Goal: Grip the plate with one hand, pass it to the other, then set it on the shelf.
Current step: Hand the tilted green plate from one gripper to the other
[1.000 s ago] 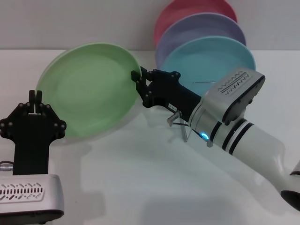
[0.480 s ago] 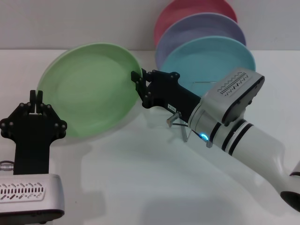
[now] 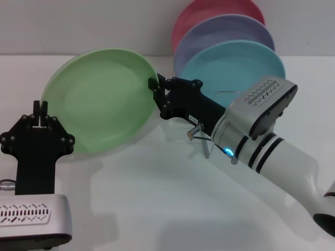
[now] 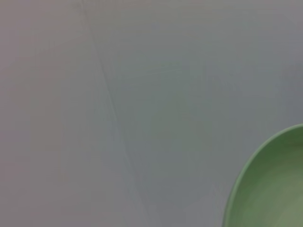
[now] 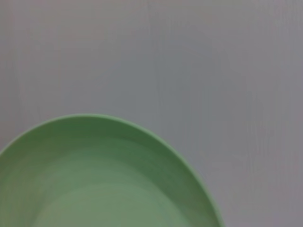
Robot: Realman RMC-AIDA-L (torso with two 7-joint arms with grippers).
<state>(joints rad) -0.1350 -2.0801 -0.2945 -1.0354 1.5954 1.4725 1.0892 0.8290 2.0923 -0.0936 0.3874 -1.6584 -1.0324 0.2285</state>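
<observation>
**Operator:** What do you see on my left, and what does each camera add?

**Observer:** From your head view, your left gripper (image 3: 39,109) sits at the lower left, its fingertips pinched together on the near-left rim of the light green plate (image 3: 97,99), so it is clamped on that plate. The plate is tilted up, its hollow face toward you, held off the white table (image 3: 157,198). Your left wrist view gives you only a curved slice of the plate's edge (image 4: 272,189) against a plain grey surface; none of that arm's fingers show there.

**Operator:** And the right side?

**Observer:** Your right gripper (image 3: 153,90) reaches in from the lower right and meets the plate's right rim. Its black fingers lie against that edge, and they have closed on it. Your right wrist view shows a broad arc of the green plate's inner face (image 5: 104,184), more than the left wrist view does, and again no fingers.

**Operator:** Where's the shelf, and what's in it?

**Observer:** The shelf (image 3: 204,141) is mostly hidden behind your right arm; only a few wire ends poke out beside it. Behind the arm stand a turquoise plate (image 3: 230,68), a lavender plate (image 3: 222,34) and a pink plate (image 3: 204,13), one behind another, upright. Only your head view shows them.
</observation>
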